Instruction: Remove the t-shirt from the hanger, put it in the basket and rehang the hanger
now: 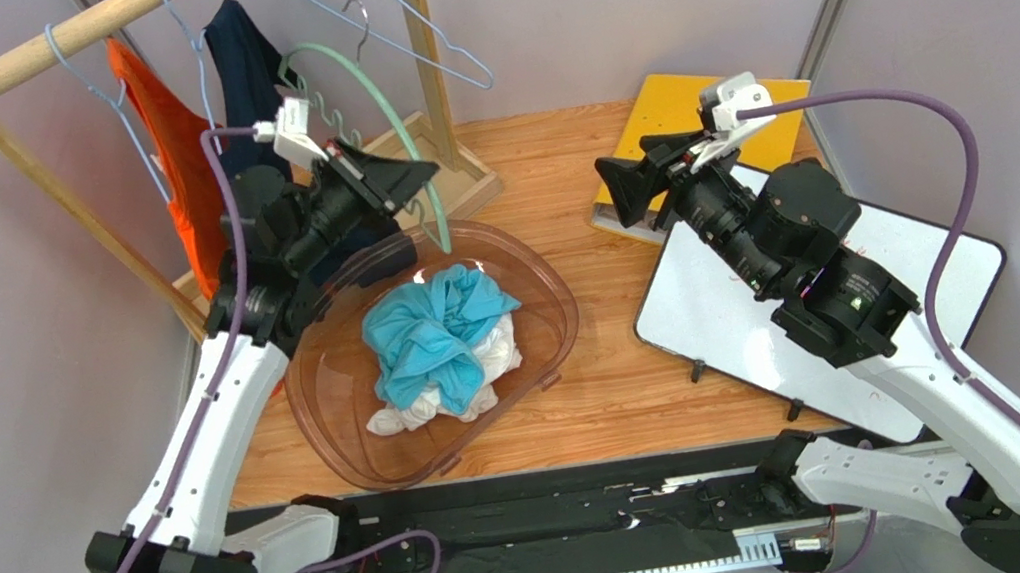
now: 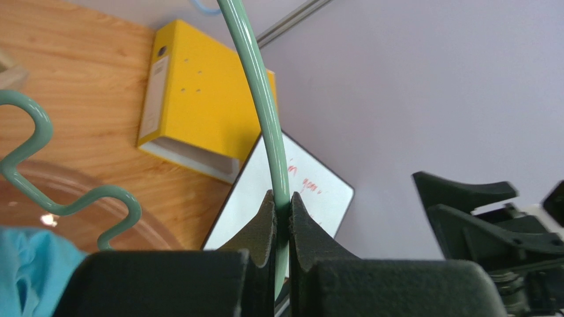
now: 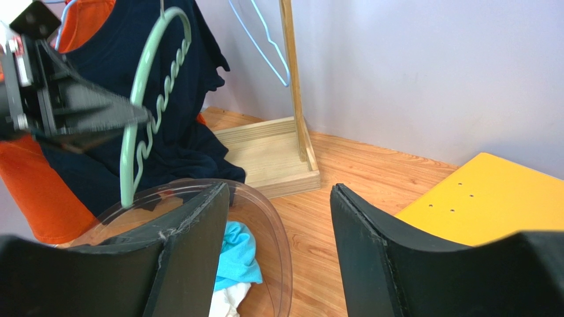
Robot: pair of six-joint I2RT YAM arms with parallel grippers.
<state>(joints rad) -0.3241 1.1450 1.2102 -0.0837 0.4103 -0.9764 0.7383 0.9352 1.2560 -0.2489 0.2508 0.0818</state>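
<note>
Wood table (image 1: 604, 364) w/ wooden rack (image 1: 55, 44) at far left. An orange shirt (image 1: 185, 153) and a navy shirt (image 1: 241, 69) hang on the rack. Clear plastic basin (image 1: 336, 404) sits in front of the rack. Whiteboard (image 1: 718, 316) and yellow binder (image 1: 672, 111) lie to the right.

Turquoise t-shirt (image 1: 432, 329) lies bunched in the basin on top of a white cloth (image 1: 497, 357), off the hanger. Green hanger (image 2: 265, 99) is bare, and its rod runs up btwn the L fingers.

L gripper (image 2: 282, 201) is clamped tight on the hanger rod, above the basin's far rim. T-shirt is below it, not touching the fingers.

R gripper (image 3: 279, 198) has its jaws apart w/ nothing btwn them. It's over the binder edge, pointing toward the basin, well apart from the t-shirt.
</note>
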